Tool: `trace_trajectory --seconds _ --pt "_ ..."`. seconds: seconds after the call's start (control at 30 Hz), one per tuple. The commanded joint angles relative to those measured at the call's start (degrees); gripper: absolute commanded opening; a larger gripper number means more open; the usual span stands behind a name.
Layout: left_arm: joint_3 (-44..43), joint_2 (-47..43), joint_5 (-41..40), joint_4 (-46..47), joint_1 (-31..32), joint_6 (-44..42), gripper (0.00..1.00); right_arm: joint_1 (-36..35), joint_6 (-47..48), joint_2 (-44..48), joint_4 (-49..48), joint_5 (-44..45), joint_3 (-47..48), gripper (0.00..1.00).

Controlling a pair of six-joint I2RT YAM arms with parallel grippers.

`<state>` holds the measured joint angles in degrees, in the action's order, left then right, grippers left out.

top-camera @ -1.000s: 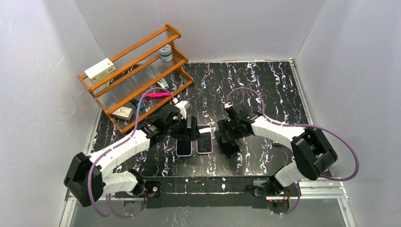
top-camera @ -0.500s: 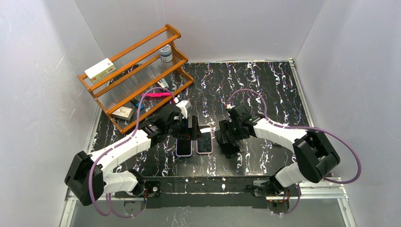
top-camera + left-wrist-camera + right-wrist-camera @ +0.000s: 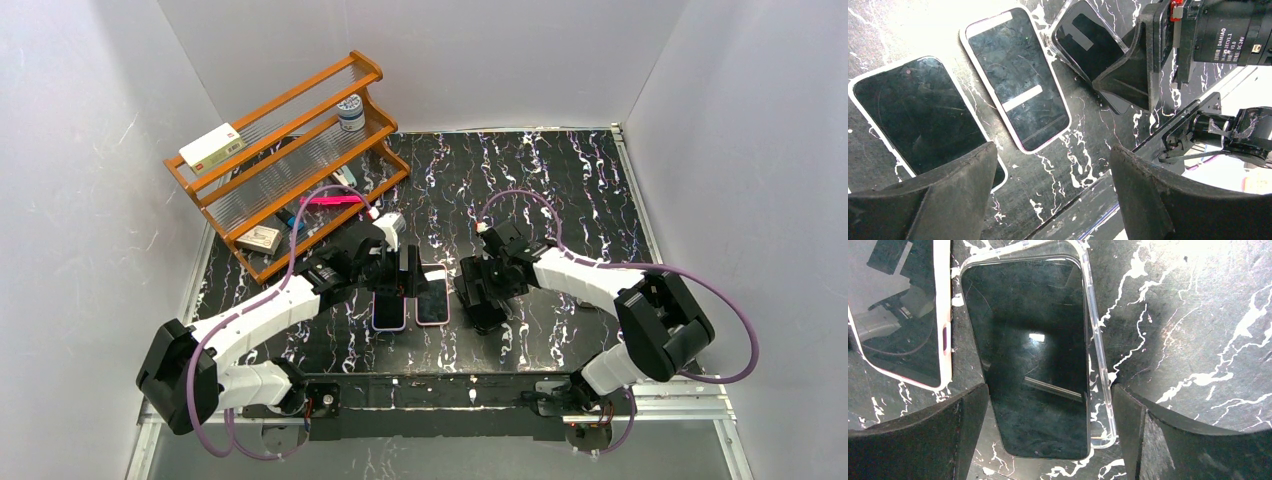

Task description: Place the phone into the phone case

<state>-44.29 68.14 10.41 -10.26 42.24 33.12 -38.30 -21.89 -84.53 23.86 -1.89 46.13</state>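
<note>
1. A wooden rack [image 3: 290,150] stands at the far-left corner of the black marbled surface [image 3: 560,180].
2. The left gripper [image 3: 1053,150] hangs over the middle of the surface. Its jaws are spread wide and hold nothing.
3. Below it, a lavender-edged handset [image 3: 389,314] and a pink-edged handset [image 3: 432,300] lie side by side.
4. Just right of them, the dark phone [image 3: 1033,355] lies face up askew on the clear phone case [image 3: 1096,365], partly out of it. It is not fully seated.
5. The right gripper [image 3: 1050,392] hangs above that phone, jaws wide and empty, one on each side.
</note>
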Motion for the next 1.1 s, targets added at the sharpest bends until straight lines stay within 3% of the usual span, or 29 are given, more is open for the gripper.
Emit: trace_trajectory --seconds 0.0,0.27,0.47,0.7,0.9,1.07 --pt "1.3 -1.6 -0.9 0.0 0.3 0.1 0.80 -0.4 -0.3 -1.4 1.4 -0.7 0.3 0.97" --pt "1.6 -1.4 -2.2 0.0 0.8 -0.7 0.79 -0.5 -3.7 -0.8 0.5 -3.2 -0.6 0.83" --pt "0.0 0.3 -4.9 -1.8 2.9 -2.3 0.78 -0.6 -16.2 0.6 -0.9 -6.2 -3.8 0.79" --pt "-0.4 3.8 -6.1 1.3 6.5 0.3 0.75 -0.9 -26.1 9.6 -0.8 -4.6 -8.7 0.75" --pt "-0.8 7.8 -7.3 6.3 8.8 3.4 0.66 -0.6 -22.3 14.8 1.7 -0.8 -6.2 0.81" --pt "-1.7 12.0 -8.5 10.8 9.4 6.9 0.60 4.6 -16.6 15.6 0.3 -4.8 -5.0 0.74"
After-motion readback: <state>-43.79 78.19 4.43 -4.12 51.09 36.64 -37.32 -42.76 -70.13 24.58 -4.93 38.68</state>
